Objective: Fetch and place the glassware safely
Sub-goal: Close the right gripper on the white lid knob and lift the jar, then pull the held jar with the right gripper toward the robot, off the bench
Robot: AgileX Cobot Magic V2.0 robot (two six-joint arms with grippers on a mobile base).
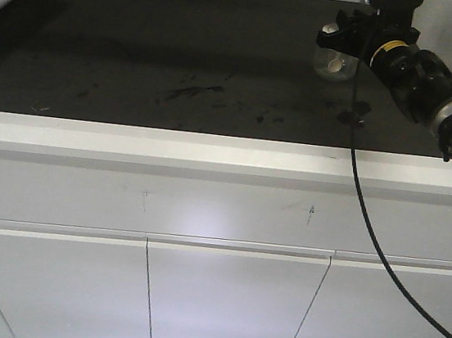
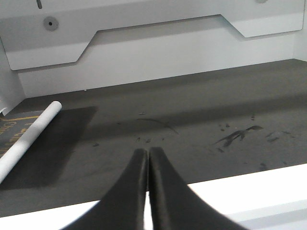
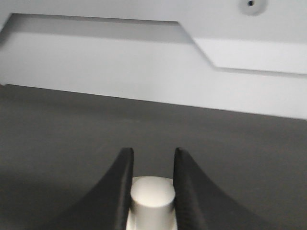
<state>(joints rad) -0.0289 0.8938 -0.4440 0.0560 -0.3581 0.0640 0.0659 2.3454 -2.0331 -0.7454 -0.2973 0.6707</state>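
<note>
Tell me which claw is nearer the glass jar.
Right. The right claw grips the glass jar by its knob; the left claw, shut, sits at the counter edge, seeing no jar.

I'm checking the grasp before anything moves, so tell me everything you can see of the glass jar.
The glass jar is small, squat and clear, with a cream-white round knob on top. It is upright over the far right of the dark countertop. The right gripper holds it, black fingers pressing either side of the knob. Whether its base rests on the surface cannot be told.
</note>
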